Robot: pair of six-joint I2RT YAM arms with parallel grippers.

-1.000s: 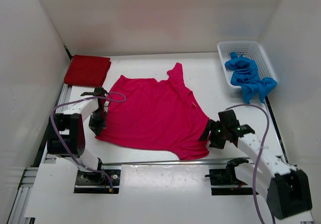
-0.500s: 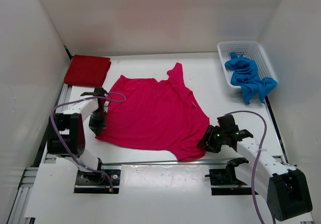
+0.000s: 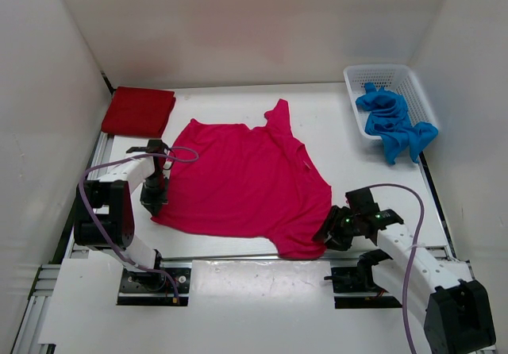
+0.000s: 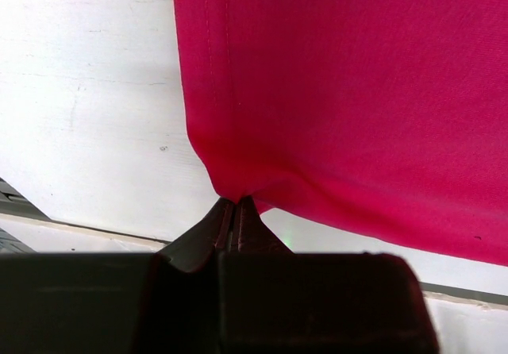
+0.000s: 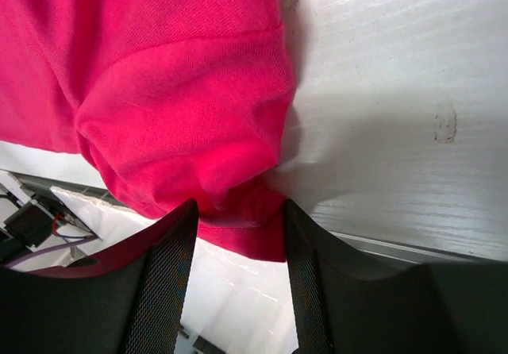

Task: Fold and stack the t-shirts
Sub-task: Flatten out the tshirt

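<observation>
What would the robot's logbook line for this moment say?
left gripper shut on magenta t-shirt near-left corner | right gripper part open around its bunched near-right corner | dark red t-shirt folded, far left | blue t-shirt in basket

t-shirts: 3 are showing, 1 dark red t-shirt, 1 pink t-shirt, 1 blue t-shirt | 1 white basket is sitting | 2 grippers are showing, 1 left gripper, 1 right gripper | 1 table is showing

Centre: spread t-shirt; behind-left: folded t-shirt; behind-right: third t-shirt in basket.
</observation>
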